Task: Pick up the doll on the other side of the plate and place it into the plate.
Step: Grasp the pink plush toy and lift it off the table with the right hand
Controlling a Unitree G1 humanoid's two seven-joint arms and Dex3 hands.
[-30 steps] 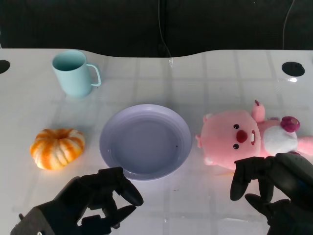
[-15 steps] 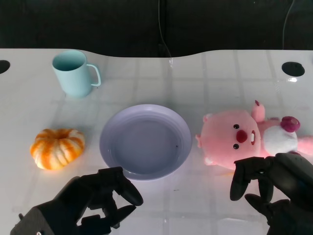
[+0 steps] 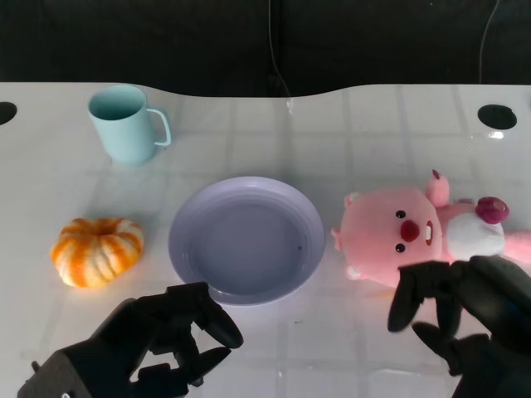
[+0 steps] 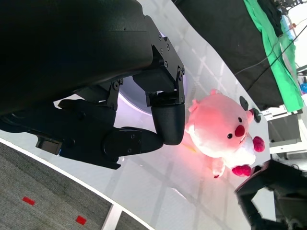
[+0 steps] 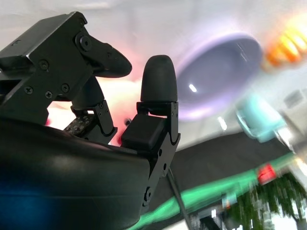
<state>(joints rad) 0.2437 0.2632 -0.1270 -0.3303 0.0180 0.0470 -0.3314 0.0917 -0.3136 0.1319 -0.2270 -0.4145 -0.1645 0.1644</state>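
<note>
The pink doll (image 3: 415, 234) lies on the white tabletop (image 3: 332, 141) at the right of the frame, just beside the purple plate (image 3: 246, 240). Nothing is in the plate. The doll is not picked up yet.

The right hand (image 3: 465, 319) is at the lower right, very near the doll's bottom edge. Its fingers are curled in and it holds nothing. I cannot tell if a fingertip touches the doll. The left hand (image 3: 162, 340) is at the lower left, near the front of the plate. Its fingers are curled in with nothing in them.

What could go wrong? The doll is soft and round. If the right hand closes on just the edge, the doll may squish and slip out. If the hand pushes before it closes, the doll may slide away to the right, or bump the plate and move it. If the grip is weak, the doll may drop on the rim and roll off.

An orange pumpkin (image 3: 97, 251) and a blue cup (image 3: 124, 124) sit at the left, well apart from the doll.
</note>
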